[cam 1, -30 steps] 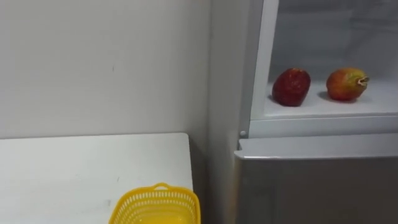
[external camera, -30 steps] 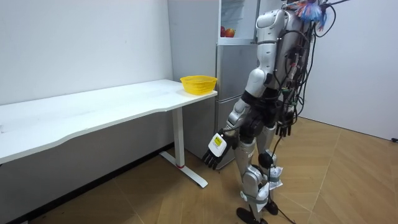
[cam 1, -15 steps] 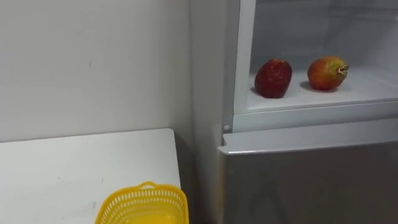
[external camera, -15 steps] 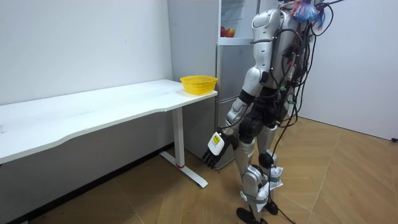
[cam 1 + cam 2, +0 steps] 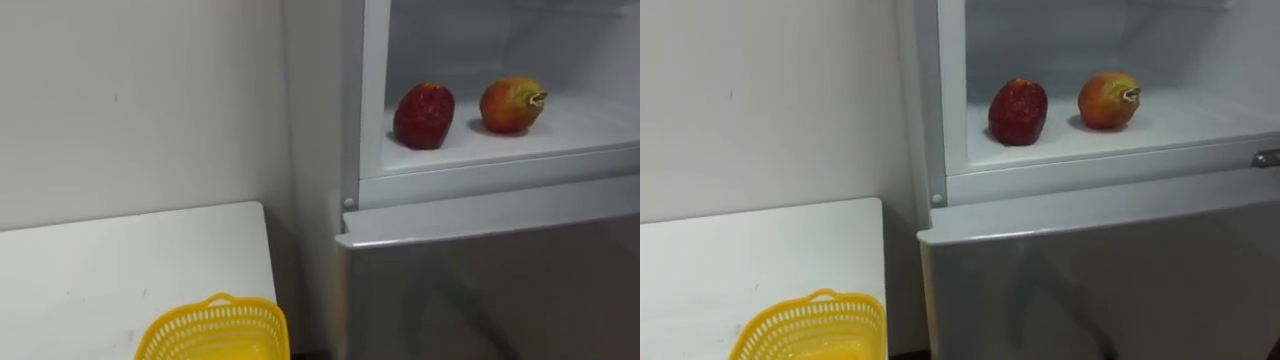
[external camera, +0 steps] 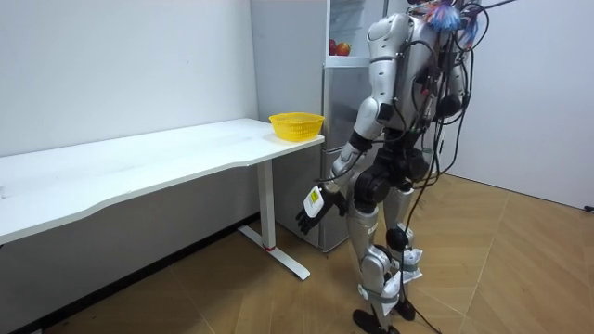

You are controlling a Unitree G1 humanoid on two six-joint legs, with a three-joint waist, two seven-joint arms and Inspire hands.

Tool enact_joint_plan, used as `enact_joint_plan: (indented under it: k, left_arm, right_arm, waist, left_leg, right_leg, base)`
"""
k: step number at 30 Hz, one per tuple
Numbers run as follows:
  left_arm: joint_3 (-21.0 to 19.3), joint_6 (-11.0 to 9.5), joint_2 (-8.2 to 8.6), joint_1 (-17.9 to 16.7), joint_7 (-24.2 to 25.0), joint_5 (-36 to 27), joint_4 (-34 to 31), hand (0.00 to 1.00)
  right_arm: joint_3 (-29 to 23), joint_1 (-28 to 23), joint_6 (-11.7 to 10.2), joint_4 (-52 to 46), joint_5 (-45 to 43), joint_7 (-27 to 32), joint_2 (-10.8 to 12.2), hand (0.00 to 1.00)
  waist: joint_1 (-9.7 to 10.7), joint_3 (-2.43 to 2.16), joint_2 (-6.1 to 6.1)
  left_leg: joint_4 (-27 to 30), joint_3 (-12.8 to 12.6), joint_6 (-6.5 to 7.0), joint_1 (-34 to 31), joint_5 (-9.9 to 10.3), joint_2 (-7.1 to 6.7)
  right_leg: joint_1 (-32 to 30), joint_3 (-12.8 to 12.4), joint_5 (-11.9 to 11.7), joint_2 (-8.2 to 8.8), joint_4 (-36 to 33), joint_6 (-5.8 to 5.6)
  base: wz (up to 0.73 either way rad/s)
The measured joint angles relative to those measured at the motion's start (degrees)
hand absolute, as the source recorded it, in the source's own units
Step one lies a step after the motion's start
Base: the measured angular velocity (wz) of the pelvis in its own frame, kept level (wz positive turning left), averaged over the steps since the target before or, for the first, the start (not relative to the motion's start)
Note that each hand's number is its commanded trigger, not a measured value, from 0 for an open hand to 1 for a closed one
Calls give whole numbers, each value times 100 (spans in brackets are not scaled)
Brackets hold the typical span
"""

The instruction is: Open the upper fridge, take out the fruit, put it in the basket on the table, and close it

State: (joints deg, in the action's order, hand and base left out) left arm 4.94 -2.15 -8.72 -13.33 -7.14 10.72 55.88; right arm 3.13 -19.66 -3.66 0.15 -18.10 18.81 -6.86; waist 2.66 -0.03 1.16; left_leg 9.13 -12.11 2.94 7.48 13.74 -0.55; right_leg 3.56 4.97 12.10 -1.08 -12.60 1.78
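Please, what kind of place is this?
Probably a plain room set up for housework trials rather than a real kitchen: a fridge with fruit on its open upper shelf, beside a long white table bearing a yellow basket, against a bare wall.

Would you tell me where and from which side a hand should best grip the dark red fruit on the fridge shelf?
Probably round its broad middle, straight in through the open front. The dark red fruit sits near the front edge of the shelf, free on both sides: the fridge frame to its left, the red-yellow fruit apart on its right.
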Motion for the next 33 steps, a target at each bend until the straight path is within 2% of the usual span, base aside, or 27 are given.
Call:
enact_joint_plan:
  k: [2,4,6,11,13,20,24,29,31,33]
  left_arm:
    - [127,-86,-54,2,4,-106,83,0]
    - [228,-198,-114,42,12,-224,193,0]
    - [229,-256,-135,41,8,-224,317,0]
    - [534,-244,-202,7,-9,-202,648,0]
    - [668,-196,-205,-21,-1,-163,665,0]
    - [722,-186,-254,-1,197,-108,668,0]
    - [711,-94,-307,14,327,-94,670,0]
    - [700,-24,-371,56,407,-94,662,0]
    - [698,-15,-420,20,398,-97,657,0]
    - [660,45,-440,32,391,-93,646,0]
  right_arm:
    - [14,7,-100,-509,61,77,-26,0]
    - [23,49,-327,-1086,117,231,-25,0]
    - [41,60,-337,-1430,120,275,-23,0]
    - [362,71,-571,-2184,78,617,-71,0]
    - [544,150,-742,-2286,-25,708,-189,0]
    - [630,264,-824,-2285,-58,952,-444,0]
    - [619,583,-858,-2285,-97,1175,-481,0]
    - [545,903,-905,-2280,-175,1421,-548,0]
    - [503,1066,-914,-2260,-175,1561,-688,0]
    - [390,1212,-913,-2250,-174,1647,-728,0]
  waist:
    - [11,3,28]
    - [18,2,12]
    - [10,0,14]
    - [-11,-21,34]
    - [-50,-27,16]
    - [-131,-26,1]
    - [-140,-8,-59]
    - [-143,0,-173]
    - [-150,7,-259]
    - [-144,9,-347]
  left_leg:
    - [-1,-31,0,-40,0,12]
    - [-16,-13,2,-100,1,19]
    - [-51,-13,2,-123,2,25]
    - [-43,-18,2,-120,1,28]
    - [-46,-30,2,-98,1,37]
    - [-52,-26,2,-90,1,47]
    - [-53,21,-1,-90,2,55]
    - [-37,125,-10,-93,-5,50]
    - [6,142,-14,-101,-8,52]
    - [28,155,-14,-122,-8,53]
  right_leg:
    - [-66,-26,-26,-2,-7,6]
    - [-122,-20,-40,-14,-12,9]
    - [-161,-20,-59,-30,-12,15]
    - [-162,-13,-73,-39,-5,16]
    - [-141,-11,-81,-48,-4,20]
    - [-120,2,-106,-57,-3,24]
    - [-88,62,-107,-55,0,27]
    - [-46,166,-107,-42,11,27]
    - [-42,189,-107,-40,11,27]
    - [-48,218,-107,-36,19,27]
  base:
    - [-16]
    - [2]
    - [0]
    - [0]
    - [0]
    - [0]
    - [7]
    - [11]
    - [4]
    - [4]
